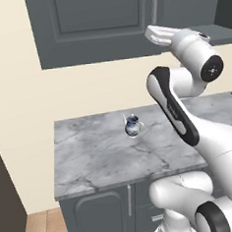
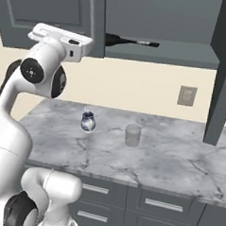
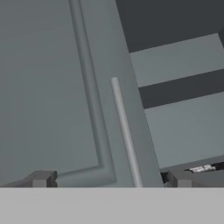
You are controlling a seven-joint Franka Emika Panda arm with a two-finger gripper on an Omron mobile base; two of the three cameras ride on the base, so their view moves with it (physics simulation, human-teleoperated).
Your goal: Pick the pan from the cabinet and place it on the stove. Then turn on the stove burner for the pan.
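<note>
We face the cabinet [image 3: 65, 87], fingers [image 3: 41, 178] spread apart and empty astride its door handle [image 3: 126, 131]; the pan [image 2: 120, 40] waits on the shelf beyond them. Reaching inside comes next, we judge.

A: What colour is the cabinet [image 3: 52, 87] ahead of the fingertips [image 3: 41, 179]?
B: Dark grey, panelled, with a paler grey bar handle [image 3: 126, 131] between them.
A: And the pan [image 2: 120, 40]?
B: Nearly black. Lower, the counter [image 2: 169, 156] is grey-veined marble; the small jug [image 2: 88, 121] is blue and white.
</note>
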